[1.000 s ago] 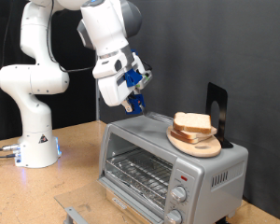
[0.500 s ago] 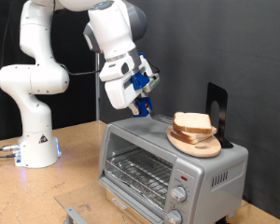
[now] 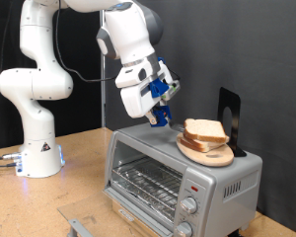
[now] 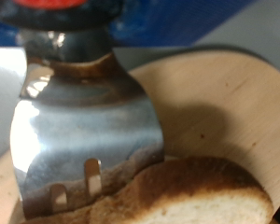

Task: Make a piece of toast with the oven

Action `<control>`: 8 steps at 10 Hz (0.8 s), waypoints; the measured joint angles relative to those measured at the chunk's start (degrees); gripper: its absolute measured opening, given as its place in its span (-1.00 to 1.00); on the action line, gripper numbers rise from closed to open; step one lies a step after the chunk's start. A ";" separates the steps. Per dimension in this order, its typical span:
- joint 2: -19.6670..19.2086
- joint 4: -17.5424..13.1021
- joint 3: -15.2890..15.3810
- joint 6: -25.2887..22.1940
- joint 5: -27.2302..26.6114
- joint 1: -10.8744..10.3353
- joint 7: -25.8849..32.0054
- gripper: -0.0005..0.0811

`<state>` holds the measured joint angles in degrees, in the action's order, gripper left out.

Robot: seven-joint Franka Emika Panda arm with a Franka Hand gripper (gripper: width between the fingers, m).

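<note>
From my seat I see the end effector (image 3: 162,120) has swung across from the exterior view's left over the last second and now hangs just above the top of the oven (image 3: 183,173), close beside the stacked bread. The piece of toast (image 3: 204,130) sits with its twin on the wooden plate (image 3: 213,154), which rests on the oven's roof toward the exterior view's right, in front of a dark upright stand (image 3: 230,120). The oven itself stands on the desk (image 3: 79,173) near its front edge (door open, wire rack visible through the opening, knobs on the right panel). In the wrist view the broad metal blade of a slotted spatula fills much of the picture, with the crust of the toast (image 4: 191,191) and the pale plate (image 4: 224,103) right under it, so the arm has closed nearly all the gap to the bread. The spatula is held between the fingers, which are partly open around it. I judge this as the approach to pick up a slice; no bread is in the oven so far.
</note>
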<state>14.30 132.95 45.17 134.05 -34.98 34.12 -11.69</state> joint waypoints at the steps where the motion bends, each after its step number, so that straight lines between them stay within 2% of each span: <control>1: -1.36 -0.81 0.73 0.66 1.50 0.16 -1.53 0.20; 4: -4.43 -2.01 2.01 4.27 2.95 0.11 -2.42 0.20; 6: -4.71 -1.33 1.88 8.08 -2.94 -0.59 3.68 0.20; 8: -3.60 -0.35 0.47 8.63 -10.84 -1.37 11.81 0.20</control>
<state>10.70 132.60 45.64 142.68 -45.82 32.76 0.12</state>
